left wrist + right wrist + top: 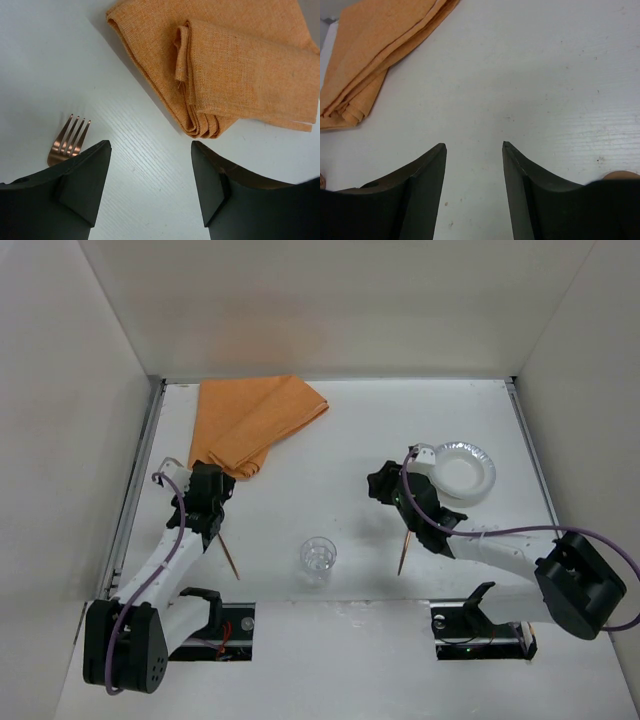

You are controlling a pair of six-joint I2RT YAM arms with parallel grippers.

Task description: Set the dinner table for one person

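Note:
The white dinner table (330,455) carries a folded orange cloth (250,425) at the back left, a white plate (466,470) at the right and a clear glass (318,560) near the front middle. My left gripper (212,485) hovers open just short of the cloth (240,65), with only bare table between its fingers. Copper fork tines (70,137) show beside its left finger, and the fork handle (230,558) runs out from under that arm. My right gripper (383,485) stands open and empty left of the plate, over bare table (545,75).
The thin handle of a second copper utensil (403,552) lies under the right arm; I cannot tell its kind. White walls close in the table on three sides, with metal strips along its edges. In the right wrist view the cloth (375,55) lies at the far left.

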